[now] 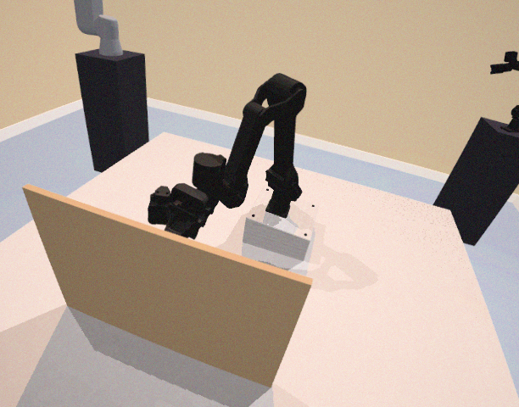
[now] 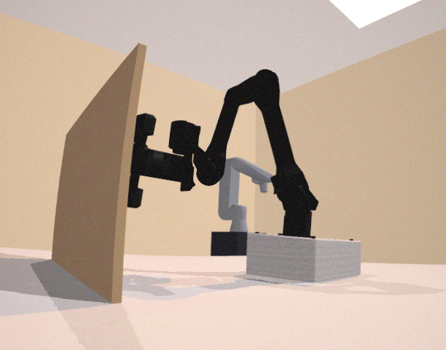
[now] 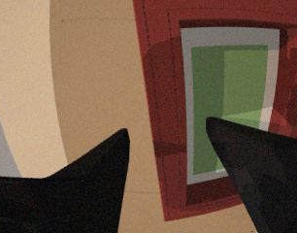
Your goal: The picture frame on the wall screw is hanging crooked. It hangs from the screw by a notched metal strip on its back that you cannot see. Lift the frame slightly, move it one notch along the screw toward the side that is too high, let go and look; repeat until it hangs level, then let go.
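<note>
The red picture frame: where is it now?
In the wrist view, the red picture frame fills the right half, against the tan panel, partly behind the pincer's right-hand finger.

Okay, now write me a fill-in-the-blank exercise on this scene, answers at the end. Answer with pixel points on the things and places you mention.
The frame's [image 3: 160,121] border is ____. The picture inside it [image 3: 207,87] is mostly ____. The arm [image 1: 286,140] [image 2: 278,135] stands on a ____ block. The gripper [image 3: 167,128] has its fingers standing ____, with nothing held between them.

Missing words: red; green; gray; apart.
</note>
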Motion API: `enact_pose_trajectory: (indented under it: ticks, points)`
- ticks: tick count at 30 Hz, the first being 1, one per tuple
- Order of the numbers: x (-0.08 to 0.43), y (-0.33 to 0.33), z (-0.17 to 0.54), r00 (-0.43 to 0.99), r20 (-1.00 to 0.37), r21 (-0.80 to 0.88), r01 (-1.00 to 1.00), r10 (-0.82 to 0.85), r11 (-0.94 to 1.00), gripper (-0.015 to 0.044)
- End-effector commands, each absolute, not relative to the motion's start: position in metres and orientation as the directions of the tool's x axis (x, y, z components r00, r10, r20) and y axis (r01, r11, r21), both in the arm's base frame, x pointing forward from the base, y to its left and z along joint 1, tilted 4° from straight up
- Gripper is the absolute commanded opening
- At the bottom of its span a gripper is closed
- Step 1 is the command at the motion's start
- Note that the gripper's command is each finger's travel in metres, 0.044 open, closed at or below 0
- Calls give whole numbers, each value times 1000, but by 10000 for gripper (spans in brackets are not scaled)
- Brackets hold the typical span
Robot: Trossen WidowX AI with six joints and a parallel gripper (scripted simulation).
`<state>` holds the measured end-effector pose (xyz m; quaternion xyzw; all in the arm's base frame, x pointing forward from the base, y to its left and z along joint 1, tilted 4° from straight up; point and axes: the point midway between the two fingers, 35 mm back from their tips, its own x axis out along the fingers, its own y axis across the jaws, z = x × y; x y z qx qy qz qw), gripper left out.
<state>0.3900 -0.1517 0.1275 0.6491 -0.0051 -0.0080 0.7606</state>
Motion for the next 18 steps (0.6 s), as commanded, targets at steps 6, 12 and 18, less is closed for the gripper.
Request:
enact_pose_trajectory:
  ticks: [6,12,18]
  points:
    - [390,-153,127,1000,-4,988,7,-24,153,129]
    - [390,-153,127,1000,-4,988,7,-24,153,50]
    - [390,-153,127,1000,-4,988,7,-24,153,0]
